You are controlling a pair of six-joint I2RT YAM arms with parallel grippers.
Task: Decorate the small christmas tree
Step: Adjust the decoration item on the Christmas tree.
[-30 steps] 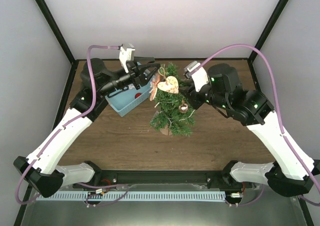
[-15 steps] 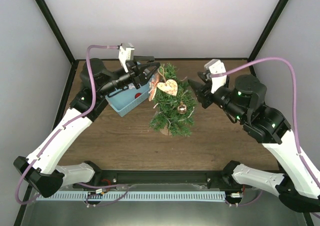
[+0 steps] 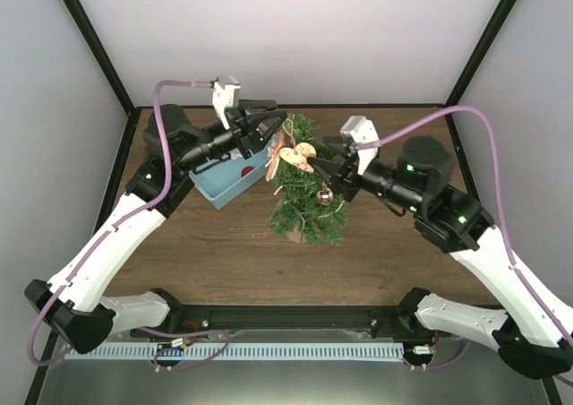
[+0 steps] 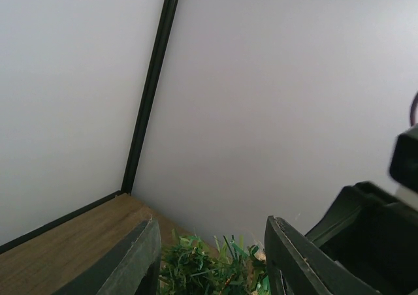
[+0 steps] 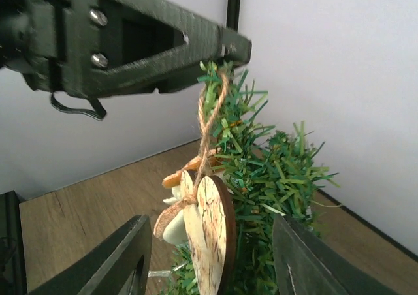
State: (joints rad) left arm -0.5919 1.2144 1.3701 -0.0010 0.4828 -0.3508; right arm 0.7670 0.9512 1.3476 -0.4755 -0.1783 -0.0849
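**Overhead and wrist views: hanging the heart ornament.** The small christmas tree [image 3: 309,210] stands upright in its pot at the middle of the tabletop [image 3: 224,244], just right of a light-blue basket [image 3: 228,183]. A wooden heart [image 3: 298,155] hangs near the tree's top by a loop of twine [image 5: 208,132], and a bronze bauble [image 3: 324,195] sits lower on the right-hand branches.

*Change.* Half a second ago the right arm was drawn back, clear of the foliage. Now it reaches in again, and the right pincer [image 3: 320,165] lies at the heart. In the right wrist view its jaws stand wide apart, one on each side of the heart, and nothing is clamped between them. The heart, which faced the overhead camera flat a second ago, still shows its broad face. The left arm has not shifted. The left pincer [image 3: 273,134] hovers at the treetop with its jaws part-open. Top sprigs show in the gap, but nothing is visibly gripped. One of its fingers lies just above the twine loop.

*Reading.* The heart appears to hang on its own twine, so this ornament is probably placed. The right arm's return suggests a small correction to how the heart faces, or a check that it holds. Either one risks nudging the loop off its sprig. The basket holds at least one red item, too small to identify.
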